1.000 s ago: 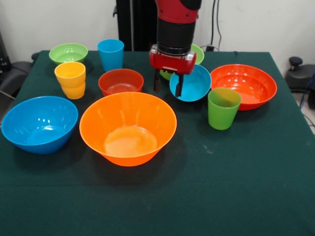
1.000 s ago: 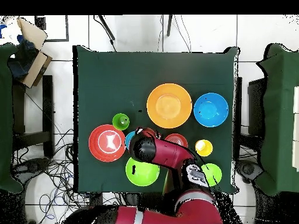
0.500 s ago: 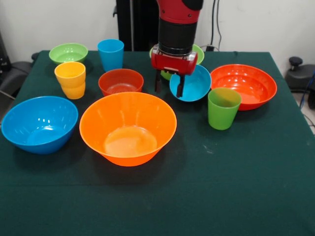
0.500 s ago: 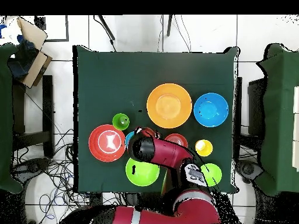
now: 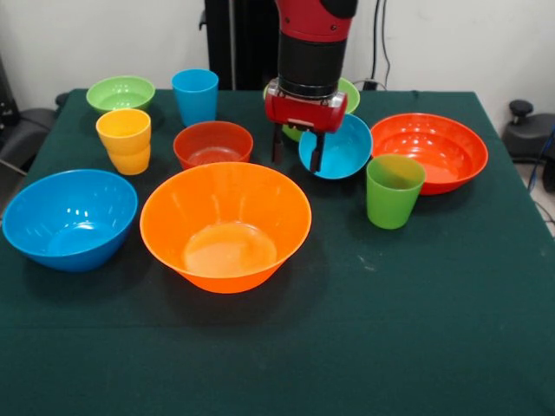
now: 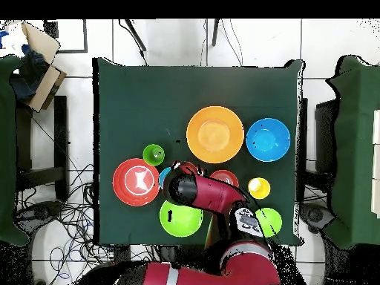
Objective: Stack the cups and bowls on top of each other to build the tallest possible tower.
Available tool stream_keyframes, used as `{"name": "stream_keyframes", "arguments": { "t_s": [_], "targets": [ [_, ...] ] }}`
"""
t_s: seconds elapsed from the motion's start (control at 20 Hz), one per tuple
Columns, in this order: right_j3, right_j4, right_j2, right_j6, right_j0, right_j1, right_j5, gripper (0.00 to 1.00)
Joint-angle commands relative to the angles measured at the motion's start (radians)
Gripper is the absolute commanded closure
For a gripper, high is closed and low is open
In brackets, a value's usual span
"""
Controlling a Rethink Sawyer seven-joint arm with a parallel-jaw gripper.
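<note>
Bench (image 5: 451, 329), green cloth, left to right: large blue bowl (image 5: 69, 218); yellow cup (image 5: 124, 140), upright; blue cup (image 5: 195, 96), upright; small red bowl (image 5: 213, 144); large orange bowl (image 5: 225, 225). Gripper (image 5: 297, 151) is open at the rim of the small blue bowl (image 5: 340, 149), which is tipped, mouth facing forward. Green cup (image 5: 394, 191), upright, just before wide red bowl (image 5: 430, 149).

Count on the green table (image 5: 451, 329): ten vessels, three cups and seven bowls; cups: one blue cup (image 5: 195, 96), one yellow-orange cup (image 5: 125, 140), one green cup (image 5: 395, 191); bowls, by colour: two blue (large blue bowl (image 5: 68, 218), small blue bowl (image 5: 342, 149)); two green (small green bowl (image 5: 120, 94), green bowl (image 6: 180, 220)); one large orange bowl (image 5: 225, 225); two red (small red bowl (image 5: 213, 144), wide red bowl (image 5: 431, 149)) — so seven bowls, ten vessels.
</note>
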Motion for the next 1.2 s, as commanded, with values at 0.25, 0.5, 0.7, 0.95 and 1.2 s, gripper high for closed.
{"name": "stream_keyframes", "arguments": {
  "t_s": [0.25, 0.5, 0.7, 0.95, 1.2],
  "targets": [
    [-0.068, -0.055, 0.069, 0.023, -0.006, -0.005, 0.152, 0.0],
    [-0.07, -0.051, 0.074, 0.021, -0.006, -0.025, 0.19, 0.0],
    [-0.069, -0.053, 0.074, 0.004, -0.012, -0.076, 0.269, 0.0],
    [-0.088, -0.057, 0.064, 0.008, -0.008, -0.093, 0.305, 0.0],
    [-0.097, -0.069, 0.073, 0.006, -0.023, -0.08, 0.294, 0.0]
  ]
}}
